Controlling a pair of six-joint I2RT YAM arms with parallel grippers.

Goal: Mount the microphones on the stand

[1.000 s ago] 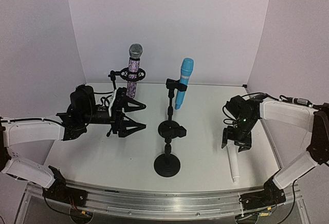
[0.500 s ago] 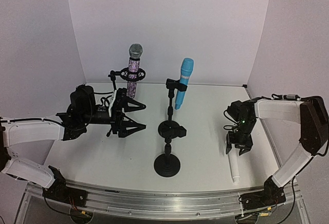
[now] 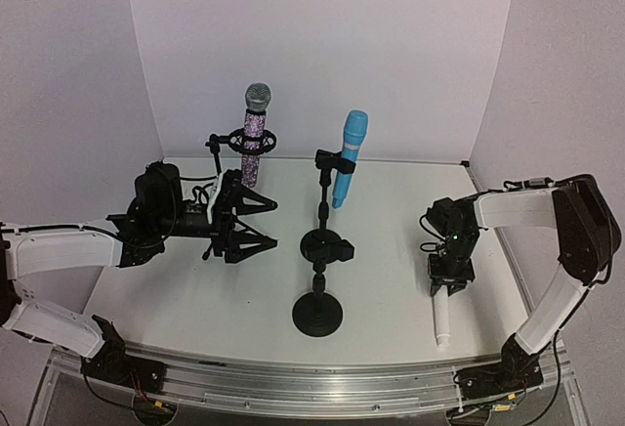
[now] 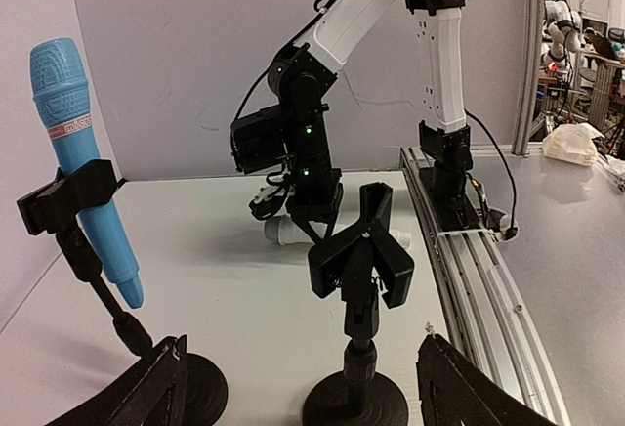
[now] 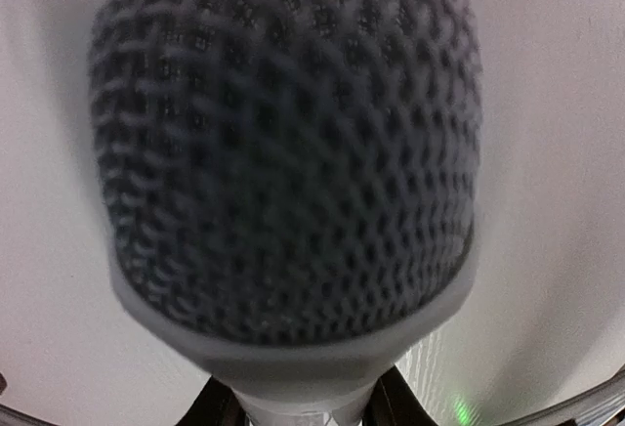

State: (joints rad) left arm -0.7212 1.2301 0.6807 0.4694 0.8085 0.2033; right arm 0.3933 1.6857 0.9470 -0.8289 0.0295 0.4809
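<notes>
From above, the white microphone (image 3: 441, 320) lies flat on the table (image 3: 391, 201) at about 4 o'clock, its tail towards the near edge. The right gripper (image 3: 446, 287) is down over its far end. At 9 o'clock the left gripper (image 3: 274, 222) hangs above the table with its jaws spread wide and nothing between them, pointing towards 3 o'clock. The purple glitter microphone (image 3: 255, 133) stands upright in a ring mount at 11 o'clock. The blue microphone (image 3: 347, 157) sits in a clip near 12. Towards 6 o'clock from the middle, the stand (image 3: 318, 294) carries an empty clip (image 3: 328, 247).

Through the left wrist camera we see our own fingers (image 4: 161, 387) far apart at the bottom corners. The blue microphone is at 9 o'clock, tilted in its clip, and the empty clip is just below centre. Beyond it the right gripper comes down on the white microphone, whose end shows on the table.

The right wrist camera is filled by the white microphone's mesh head, blurred by closeness. At 6 o'clock two dark fingers (image 5: 220, 408) press on either side of the white handle just under the head, so we read the jaws as clamped on it.
</notes>
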